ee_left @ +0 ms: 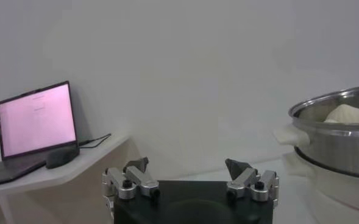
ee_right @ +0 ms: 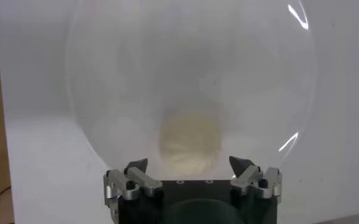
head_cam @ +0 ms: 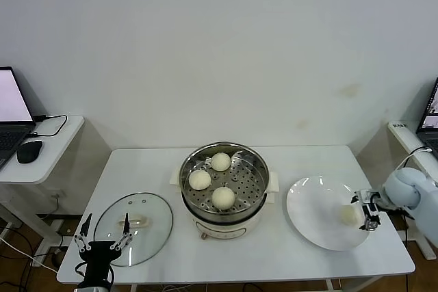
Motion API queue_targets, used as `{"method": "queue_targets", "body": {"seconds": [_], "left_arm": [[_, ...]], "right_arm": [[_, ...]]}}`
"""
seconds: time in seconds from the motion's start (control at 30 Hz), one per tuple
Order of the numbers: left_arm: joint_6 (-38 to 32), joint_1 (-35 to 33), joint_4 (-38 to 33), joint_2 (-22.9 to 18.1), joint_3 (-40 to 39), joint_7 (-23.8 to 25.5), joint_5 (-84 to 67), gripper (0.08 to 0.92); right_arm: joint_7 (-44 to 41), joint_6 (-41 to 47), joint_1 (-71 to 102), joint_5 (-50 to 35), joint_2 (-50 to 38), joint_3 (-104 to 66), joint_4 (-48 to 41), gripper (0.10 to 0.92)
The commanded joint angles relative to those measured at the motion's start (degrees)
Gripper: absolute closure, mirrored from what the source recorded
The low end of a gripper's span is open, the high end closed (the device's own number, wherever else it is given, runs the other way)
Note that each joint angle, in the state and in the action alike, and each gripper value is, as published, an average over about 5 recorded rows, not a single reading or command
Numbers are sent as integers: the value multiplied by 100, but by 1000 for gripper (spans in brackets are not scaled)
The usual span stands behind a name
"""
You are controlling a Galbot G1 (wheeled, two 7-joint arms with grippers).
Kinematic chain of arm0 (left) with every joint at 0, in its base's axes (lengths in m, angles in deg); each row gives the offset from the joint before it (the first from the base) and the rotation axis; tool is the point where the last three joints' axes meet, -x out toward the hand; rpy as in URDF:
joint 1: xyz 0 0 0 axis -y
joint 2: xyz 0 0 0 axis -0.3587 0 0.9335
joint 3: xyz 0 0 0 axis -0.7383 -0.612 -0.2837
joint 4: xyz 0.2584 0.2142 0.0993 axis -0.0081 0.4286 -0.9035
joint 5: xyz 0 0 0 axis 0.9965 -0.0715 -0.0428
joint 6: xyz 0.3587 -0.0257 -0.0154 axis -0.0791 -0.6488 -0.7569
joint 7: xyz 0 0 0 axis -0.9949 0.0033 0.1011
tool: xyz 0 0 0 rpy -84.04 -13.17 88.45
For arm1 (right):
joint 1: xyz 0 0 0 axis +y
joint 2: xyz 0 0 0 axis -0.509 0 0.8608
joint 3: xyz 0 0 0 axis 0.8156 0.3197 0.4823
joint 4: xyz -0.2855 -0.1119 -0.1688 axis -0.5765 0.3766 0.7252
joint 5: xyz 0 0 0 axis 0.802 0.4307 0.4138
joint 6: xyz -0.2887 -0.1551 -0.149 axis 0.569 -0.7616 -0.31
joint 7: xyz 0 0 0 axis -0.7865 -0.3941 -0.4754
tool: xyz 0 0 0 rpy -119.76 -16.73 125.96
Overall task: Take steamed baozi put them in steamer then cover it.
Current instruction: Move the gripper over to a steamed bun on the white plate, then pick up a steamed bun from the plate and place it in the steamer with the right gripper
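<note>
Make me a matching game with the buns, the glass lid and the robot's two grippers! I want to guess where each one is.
Things:
1. three baozi
2. last baozi
3. glass lid
4. left gripper
5. right gripper

Places:
A. flat on the table, on the robot's left of the steamer
B. at the table's front edge, beside the lid, open
C. inside the steamer
D. on the white plate
E. open at the plate's right side, next to the bun there

Pairs: 1-C, 2-D, 3-A, 4-B, 5-E

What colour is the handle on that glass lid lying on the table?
Cream-white. The handle sits at the centre of the clear cover, seen best in the head view.
</note>
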Motion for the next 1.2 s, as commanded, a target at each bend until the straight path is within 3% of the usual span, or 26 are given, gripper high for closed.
{"method": "queue_targets", "body": {"seconds": [0.03,0.2,0.77,1.2], "left_arm": [[-2,-10,-15,-3,1,0,4,177],[-2,-7,-17,-15,-3,-1,10,177],[-4,1,-26,-29,-9,-3,16,177],[1,91,-27,-5,-55,1,17,177]], "right_arm": [[13,17,71,85,139,-59,-149,206],[-3,43,12,90,180,3,-194,233],[-100,98,-331,5,210,251,-187,440],[-322,547,-2644,-1166,-346,1611,737,472]]}}
